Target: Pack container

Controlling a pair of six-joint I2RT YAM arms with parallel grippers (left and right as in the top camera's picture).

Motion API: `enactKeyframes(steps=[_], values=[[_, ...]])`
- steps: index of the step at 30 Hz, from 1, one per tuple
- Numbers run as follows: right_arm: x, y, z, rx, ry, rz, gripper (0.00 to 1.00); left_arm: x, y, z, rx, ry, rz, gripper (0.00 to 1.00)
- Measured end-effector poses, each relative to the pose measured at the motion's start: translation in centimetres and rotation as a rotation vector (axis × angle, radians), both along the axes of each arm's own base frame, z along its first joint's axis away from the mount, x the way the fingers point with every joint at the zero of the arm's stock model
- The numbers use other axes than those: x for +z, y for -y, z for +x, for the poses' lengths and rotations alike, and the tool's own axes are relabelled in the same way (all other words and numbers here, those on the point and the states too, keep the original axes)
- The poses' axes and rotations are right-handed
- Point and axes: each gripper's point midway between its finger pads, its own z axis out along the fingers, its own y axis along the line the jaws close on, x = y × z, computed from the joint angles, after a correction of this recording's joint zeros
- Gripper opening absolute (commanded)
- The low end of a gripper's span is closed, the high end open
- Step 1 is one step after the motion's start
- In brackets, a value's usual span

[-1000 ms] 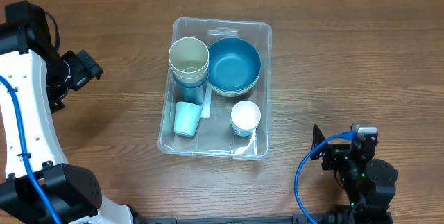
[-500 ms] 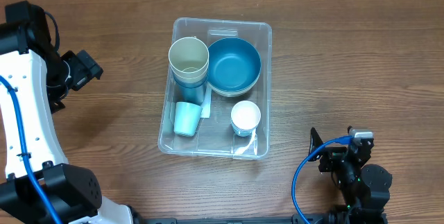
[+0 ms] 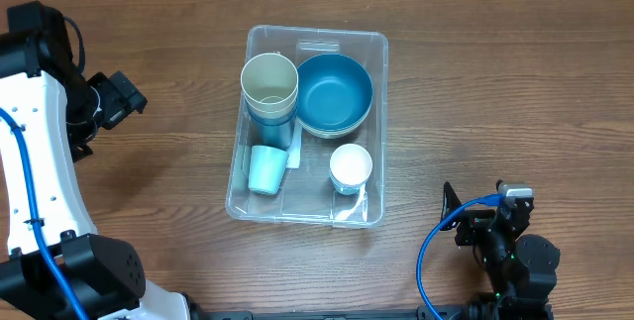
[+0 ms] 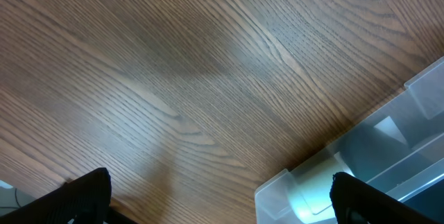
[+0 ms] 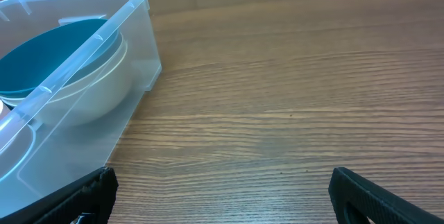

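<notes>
container (image 3: 309, 195) on brown wood-grain table (image 3: 495, 82) | left, right jaws released, nothing held

A robotics lab is being shown. A wood-grain table (image 3: 495, 82) is being flanked by a left arm (image 3: 40, 161) and right arm (image 3: 515, 256) trailing blue cables (image 3: 424, 246).

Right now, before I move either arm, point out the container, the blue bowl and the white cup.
container (image 3: 309, 191): overhead view, bare floor of the bin between the two small cups.
blue bowl (image 3: 334, 92): overhead view, inside bottom of the bowl.
white cup (image 3: 351, 165): overhead view, inside its open mouth.
</notes>
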Motion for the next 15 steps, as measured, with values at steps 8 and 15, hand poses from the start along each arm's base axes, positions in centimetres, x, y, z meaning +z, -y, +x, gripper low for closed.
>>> enactKeyframes(steps=[8, 15], values=[[0.0, 0.0, 0.0, 0.0, 0.0, 0.0, 1.0, 4.6, 0.9, 4.6, -0.135, 0.336, 0.195, 1.0], [0.0, 0.0, 0.0, 0.0, 0.002, 0.0, 1.0, 13.3, 7.7, 3.7, -0.534, 0.86, 0.459, 1.0]])
